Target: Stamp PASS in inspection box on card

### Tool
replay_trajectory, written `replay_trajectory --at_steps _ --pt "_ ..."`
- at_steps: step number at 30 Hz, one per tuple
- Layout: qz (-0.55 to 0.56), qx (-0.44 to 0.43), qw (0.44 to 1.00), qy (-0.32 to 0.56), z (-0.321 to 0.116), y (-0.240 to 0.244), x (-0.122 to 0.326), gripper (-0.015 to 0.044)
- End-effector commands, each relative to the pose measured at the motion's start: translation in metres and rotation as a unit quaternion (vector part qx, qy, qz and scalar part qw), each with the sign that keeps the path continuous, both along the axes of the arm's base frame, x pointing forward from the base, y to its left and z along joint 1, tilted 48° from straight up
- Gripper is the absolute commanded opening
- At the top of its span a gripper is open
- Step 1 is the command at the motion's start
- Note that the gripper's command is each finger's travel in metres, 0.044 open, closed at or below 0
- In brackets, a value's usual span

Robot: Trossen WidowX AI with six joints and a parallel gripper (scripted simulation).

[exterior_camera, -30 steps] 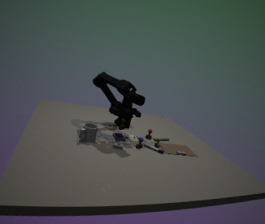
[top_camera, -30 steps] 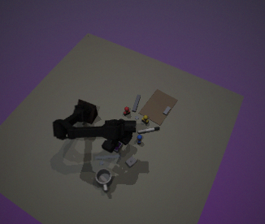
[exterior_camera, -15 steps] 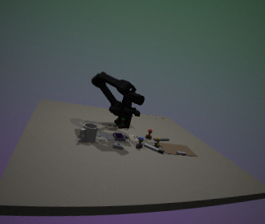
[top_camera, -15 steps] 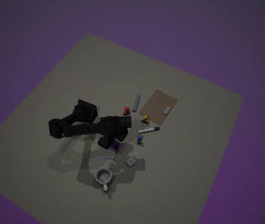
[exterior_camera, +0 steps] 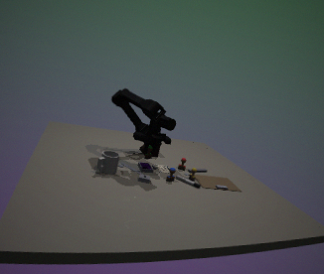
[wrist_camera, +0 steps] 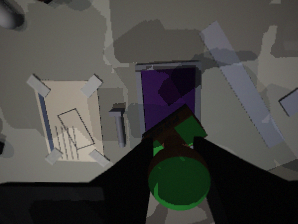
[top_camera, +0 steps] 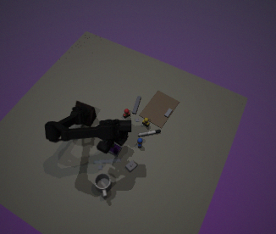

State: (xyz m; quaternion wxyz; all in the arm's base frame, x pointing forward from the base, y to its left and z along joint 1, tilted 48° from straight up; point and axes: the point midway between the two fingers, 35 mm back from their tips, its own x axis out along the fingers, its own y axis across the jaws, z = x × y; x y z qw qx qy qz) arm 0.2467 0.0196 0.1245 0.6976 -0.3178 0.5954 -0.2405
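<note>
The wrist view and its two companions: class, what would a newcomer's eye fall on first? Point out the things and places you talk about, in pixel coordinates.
Probably the green-knobbed stamp [wrist_camera: 180,182], held in the gripper [exterior_camera: 150,155] [wrist_camera: 173,143] in the lower middle of the wrist view, and the purple ink pad [top_camera: 116,148] [exterior_camera: 145,167] [wrist_camera: 155,92] just beyond it. From outside, the black arm [top_camera: 84,133] [exterior_camera: 148,106] stands out against the pale table [top_camera: 185,178] [exterior_camera: 153,218].
</note>
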Motion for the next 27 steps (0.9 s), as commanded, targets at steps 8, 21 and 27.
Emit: replay_trajectory --at_steps 8,21,27 --pt "0.002 -0.002 1.000 0.001 -0.005 -0.006 0.001 0.0000" --pt "0.002 -0.002 1.000 0.000 -0.011 -0.012 0.003 0.0000" --pt "0.002 -0.003 1.000 0.000 -0.014 -0.015 0.004 0.0000"
